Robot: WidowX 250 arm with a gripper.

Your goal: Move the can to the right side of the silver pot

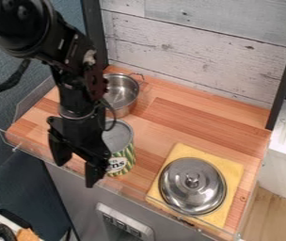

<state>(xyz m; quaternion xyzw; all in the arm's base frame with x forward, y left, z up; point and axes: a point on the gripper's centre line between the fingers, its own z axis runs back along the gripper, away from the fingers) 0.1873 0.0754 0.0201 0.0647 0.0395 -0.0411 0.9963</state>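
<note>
At the 6 o'clock side of the pot (124,100) in the camera view, I have the can (125,159) standing upright on the table (165,123), near the front rail (27,147). My gripper (75,175) hangs at the can's 8 o'clock, its fingers apart with nothing that I can see between them. One finger overlaps the can's near side from here; I can't tell whether they touch.

That finger is my main worry. If I sweep toward 3 o'clock without lining up, it could shove or tip the can rather than let it in between. The can looks wide for this gripper, so a slightly crooked approach may land a fingertip on the rim, and a shallow pinch on those smooth sides might slip. The rail leaves me little room to come round from 6 o'clock, and I could snag it if I drop too low.

Then there's the carry. Going straight toward 12 o'clock would bump the pot, whereas swinging wide toward 4 o'clock risks the lid (177,188) on its cloth (232,173).
</note>
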